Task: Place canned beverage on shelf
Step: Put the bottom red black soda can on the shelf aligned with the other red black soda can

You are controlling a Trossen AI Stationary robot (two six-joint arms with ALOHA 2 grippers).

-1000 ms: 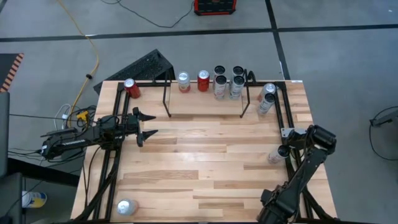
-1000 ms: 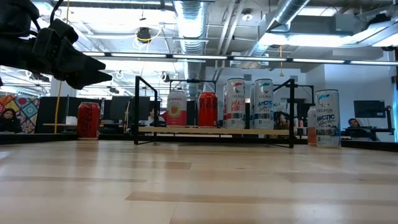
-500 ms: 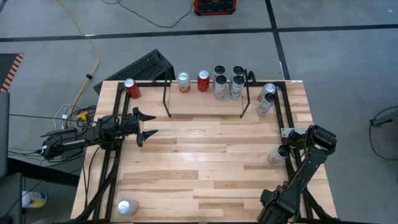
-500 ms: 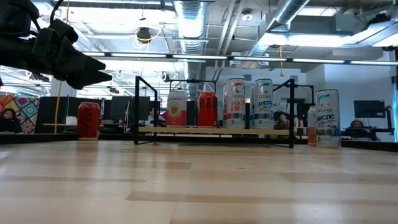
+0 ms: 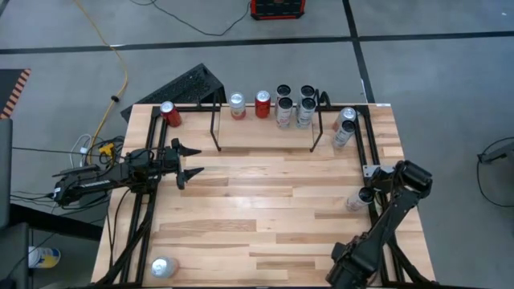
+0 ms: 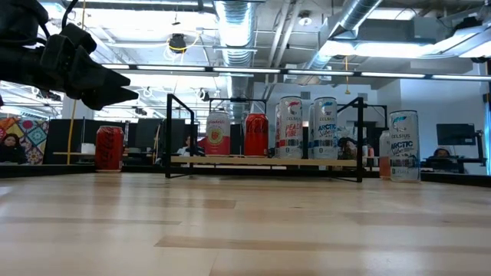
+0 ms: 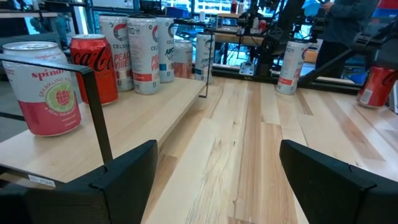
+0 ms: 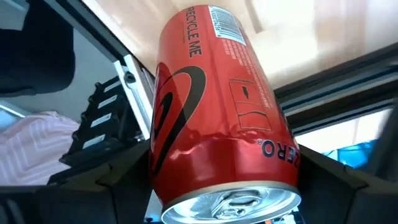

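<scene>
Fingers [image 8: 93, 174] of the right arm clasp a red can [image 8: 221, 118].

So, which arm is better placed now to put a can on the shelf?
The right arm: its tool already grips a red can. The left tool is open and empty, though nearer the shelf.

Red can [image 8: 221, 118], shelf [image 5: 265, 128] six-canned

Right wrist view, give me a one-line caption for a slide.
Right gripper closed around a red Zero can, seen close up.
</scene>
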